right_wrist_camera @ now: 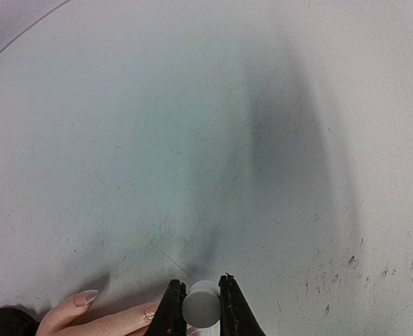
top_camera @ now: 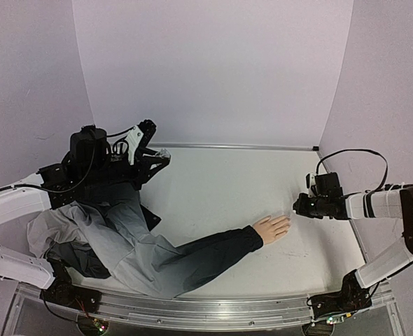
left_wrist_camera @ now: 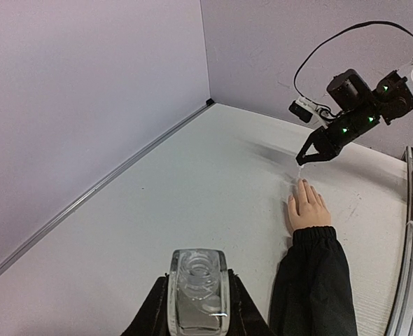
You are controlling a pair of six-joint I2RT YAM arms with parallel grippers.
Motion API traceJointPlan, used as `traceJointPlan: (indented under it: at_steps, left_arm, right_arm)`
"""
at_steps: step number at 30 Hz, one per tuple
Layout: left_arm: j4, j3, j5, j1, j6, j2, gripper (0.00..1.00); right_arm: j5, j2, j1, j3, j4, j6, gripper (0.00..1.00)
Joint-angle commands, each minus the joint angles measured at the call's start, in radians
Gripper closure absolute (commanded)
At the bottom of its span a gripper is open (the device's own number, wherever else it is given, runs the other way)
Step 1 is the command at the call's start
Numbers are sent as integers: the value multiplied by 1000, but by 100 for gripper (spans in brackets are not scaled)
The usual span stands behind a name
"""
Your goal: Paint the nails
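1. Where the dark sleeve (top_camera: 213, 250) ends, the pale peach hand (top_camera: 273, 227) lies flat on the white table (top_camera: 213, 182). It sits right of the middle, with its fingers pointing toward the right arm.
2. The nails (right_wrist_camera: 86, 297) are at those fingertips. The right wrist view shows 1 of them clearly, a glossy peach oval at the bottom left. The others are too small or hidden.
3. The right gripper (right_wrist_camera: 201, 294) hangs just over the fingertips. Its 2 black fingers (right_wrist_camera: 171, 311) are narrow and pinch a small round grey-white cap (right_wrist_camera: 201, 309).
4. The left wrist view shows a thin pale sliver below that gripper, pointing down at the tip of a finger. Whether it touches a nail cannot be told.
5. The sleeve runs back toward the left and joins a crumpled grey jacket (top_camera: 112, 227) heaped at the near left of the table.
6. The left gripper (left_wrist_camera: 198, 311) is raised above that heap, well apart from the hand, with its camera looking along the table toward it.
7. Its fingers (left_wrist_camera: 243, 308) sit on either side of a clear bottle (left_wrist_camera: 198, 280) and hold it upright between them.
8. Pale lilac walls (top_camera: 213, 70) close in the table at the back and on both sides.
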Motion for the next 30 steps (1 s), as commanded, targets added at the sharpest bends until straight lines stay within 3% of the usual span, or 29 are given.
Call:
traceJointPlan:
  at_steps: [1,12,30]
  left_arm:
    - [36,0,-8,4,18,-29,100]
    - [36,0,3,4,12,-37,100]
    - [36,-2,1,3,17,-35,100]
  right_arm:
    - [-32,-72,-2,33,-29,-10,100]
    - [-185,-97,-2,10,-48,-44,100]
    - [-161,-26,-2,22,-14,-33,100]
